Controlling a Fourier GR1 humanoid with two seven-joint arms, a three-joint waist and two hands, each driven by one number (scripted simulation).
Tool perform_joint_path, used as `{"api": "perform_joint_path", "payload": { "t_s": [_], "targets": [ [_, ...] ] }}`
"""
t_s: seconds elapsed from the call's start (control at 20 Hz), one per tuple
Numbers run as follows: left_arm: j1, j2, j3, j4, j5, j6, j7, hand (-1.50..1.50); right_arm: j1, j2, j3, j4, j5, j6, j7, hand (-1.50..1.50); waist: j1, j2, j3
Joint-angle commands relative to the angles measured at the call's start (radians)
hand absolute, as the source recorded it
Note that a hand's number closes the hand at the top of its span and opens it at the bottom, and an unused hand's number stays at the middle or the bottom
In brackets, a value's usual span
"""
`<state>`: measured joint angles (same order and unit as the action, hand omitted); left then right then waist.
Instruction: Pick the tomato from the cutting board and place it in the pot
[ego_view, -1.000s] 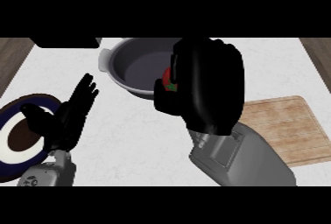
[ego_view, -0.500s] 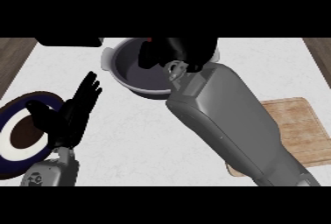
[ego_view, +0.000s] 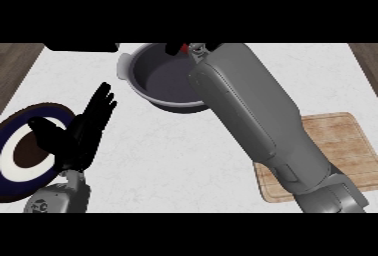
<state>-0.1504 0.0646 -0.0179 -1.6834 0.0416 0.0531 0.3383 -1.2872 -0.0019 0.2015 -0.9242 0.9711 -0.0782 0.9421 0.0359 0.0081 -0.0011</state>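
The grey pot (ego_view: 130, 75) stands at the back of the counter. My right forearm stretches across it and hides most of my right hand (ego_view: 175, 48), which shows only as a bit of black over the pot's far rim. A red sliver of the tomato (ego_view: 184, 49) peeks out beside that black, still within the hand's curl. The wooden cutting board (ego_view: 348, 145) lies at the right with nothing on it. At the left, my left hand (ego_view: 78, 132) rests open, fingers up, holding nothing.
A dark blue and white plate (ego_view: 18, 172) with a brown centre lies at the left edge, partly behind my left hand. A black object (ego_view: 81, 47) sits at the back left. Dark wood borders the white counter on both sides.
My right arm has carried the tomato from in front of the pot to over its far side. The forearm now covers the pot's right half. The left hand stays put.
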Motion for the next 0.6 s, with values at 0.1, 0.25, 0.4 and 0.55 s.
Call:
{"api": "perform_joint_path", "payload": {
  "t_s": [0.1,0.25,0.4,0.55],
  "targets": [
    [-0.036,-0.028,-0.025,-0.010,-0.026,0.032,0.029,0.00,-0.015,0.002,-0.047,0.225,-0.099,-0.079,-0.140,1.50,0.001,0.004,0.001],
    [-0.007,-0.011,-0.032,-0.048,-0.010,0.004,0.055,0.00,0.019,0.002,-0.064,0.239,-0.209,-0.208,-0.063,-1.50,0.025,0.005,0.001],
    [-0.055,-0.005,0.000,0.010,-0.001,0.004,0.028,0.00,-0.037,0.002,-0.118,0.307,-0.299,-0.209,-0.102,-1.50,0.019,0.008,0.000],
    [-0.039,-0.008,-0.019,0.010,-0.001,-0.017,0.004,0.00,0.028,0.002,-0.075,0.317,-0.401,-0.365,-0.166,-1.50,0.046,0.010,0.000]
  ]
}}
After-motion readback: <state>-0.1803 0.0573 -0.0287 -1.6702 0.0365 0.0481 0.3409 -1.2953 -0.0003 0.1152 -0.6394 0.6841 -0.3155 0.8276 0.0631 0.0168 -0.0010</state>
